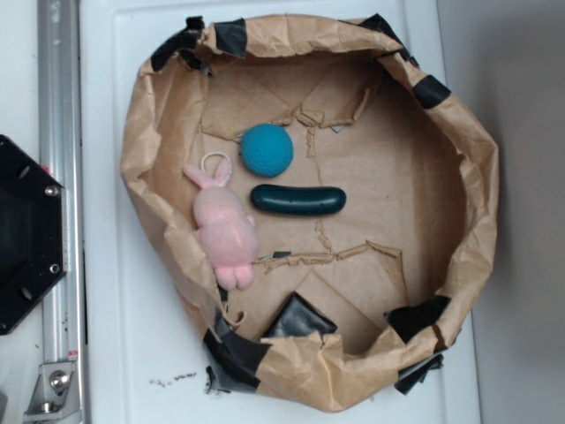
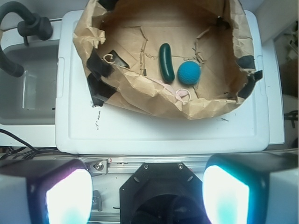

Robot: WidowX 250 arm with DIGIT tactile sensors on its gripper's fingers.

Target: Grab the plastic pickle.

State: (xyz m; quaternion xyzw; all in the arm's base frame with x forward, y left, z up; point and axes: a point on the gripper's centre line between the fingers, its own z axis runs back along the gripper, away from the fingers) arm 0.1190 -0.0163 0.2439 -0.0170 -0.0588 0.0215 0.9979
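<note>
- plastic pickle [image 1: 297, 200] lies flat on the floor of the brown paper nest [image 1: 459, 230], centre of the exterior frame; long axis left-right
- teal knitted ball [image 1: 267, 149] just above it, a small gap between; pink bunny [image 1: 224, 226] to its left, apart
- nest sits on the white bench [image 1: 115, 291]
- hand [image 2: 147, 193] at bottom of wrist frame, well clear of the nest; fingers [image 2: 67, 193] spread wide, holding nothing
- bunny mostly hidden behind the nest wall in wrist view; the pale loop at the rim is probably its ring
</note>
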